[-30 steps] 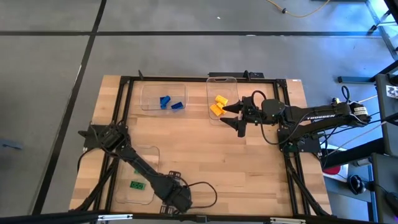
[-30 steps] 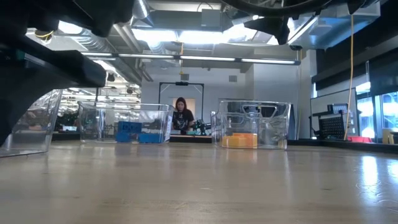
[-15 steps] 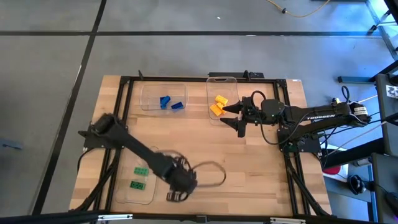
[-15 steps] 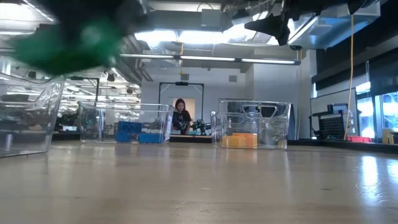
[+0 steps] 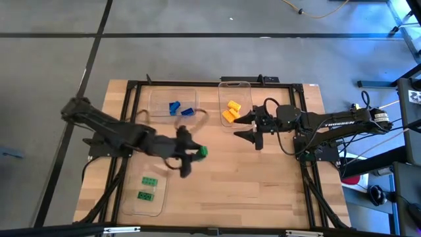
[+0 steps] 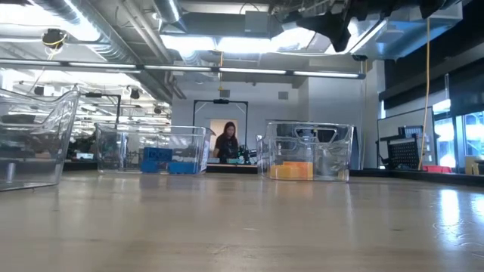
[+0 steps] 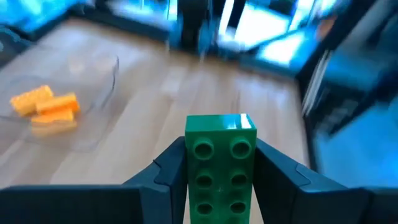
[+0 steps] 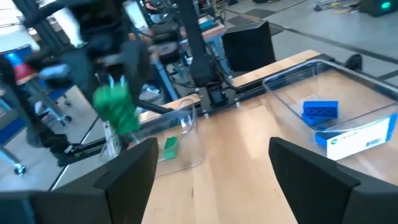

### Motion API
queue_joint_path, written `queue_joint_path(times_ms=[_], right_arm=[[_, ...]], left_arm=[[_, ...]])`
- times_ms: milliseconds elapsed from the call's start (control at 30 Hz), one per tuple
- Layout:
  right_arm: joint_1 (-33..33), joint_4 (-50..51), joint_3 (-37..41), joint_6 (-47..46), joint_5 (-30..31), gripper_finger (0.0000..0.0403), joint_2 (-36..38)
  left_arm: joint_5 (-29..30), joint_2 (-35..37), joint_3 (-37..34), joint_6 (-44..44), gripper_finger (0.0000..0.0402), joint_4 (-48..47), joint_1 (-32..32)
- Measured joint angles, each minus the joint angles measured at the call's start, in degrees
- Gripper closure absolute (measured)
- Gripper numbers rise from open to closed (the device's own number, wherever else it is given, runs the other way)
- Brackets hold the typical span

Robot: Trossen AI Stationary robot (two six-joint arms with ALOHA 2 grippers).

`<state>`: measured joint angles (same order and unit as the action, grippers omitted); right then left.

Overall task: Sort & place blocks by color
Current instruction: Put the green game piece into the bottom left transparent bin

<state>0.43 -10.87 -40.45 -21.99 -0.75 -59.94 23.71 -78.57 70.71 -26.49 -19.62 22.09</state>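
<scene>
Wooden table (image 5: 263, 184) sitting in a big open workshop, with a person (image 6: 228, 142) standing way off in the background beyond it. Using the middle of the table as the landmark: toward the near-left corner a clear tray (image 5: 160, 197) is holding two green blocks (image 5: 147, 188). Right around the middle, the left gripper (image 5: 195, 155) is hanging above the wood, fingers clamping a green block (image 7: 219, 163) by its sides. Far-left of the middle, a tray with blue blocks (image 5: 180, 108). Far side, just right of the middle, a tray with yellow blocks (image 5: 231, 110). Beside that tray the right gripper (image 5: 247, 126) is hovering, jaws spread wide and gripping nothing.
</scene>
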Motion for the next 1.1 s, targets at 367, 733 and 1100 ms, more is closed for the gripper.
queue_joint_path(times_ms=[367,733,1100], right_arm=[[0.6,-4.1,0.0,3.1,-5.4,0.0093,0.0],[5.1,-6.8,0.0,4.5,1.6,0.0093,-1.6],[7.4,-9.9,0.0,4.5,6.8,0.0093,-3.4]], left_arm=[[6.1,20.2,-25.9,1.9,0.0272,28.8,-0.2],[-7.1,27.9,-36.0,9.8,0.0272,44.2,-6.4],[-15.5,28.0,-36.2,9.2,0.0272,47.3,-12.3]])
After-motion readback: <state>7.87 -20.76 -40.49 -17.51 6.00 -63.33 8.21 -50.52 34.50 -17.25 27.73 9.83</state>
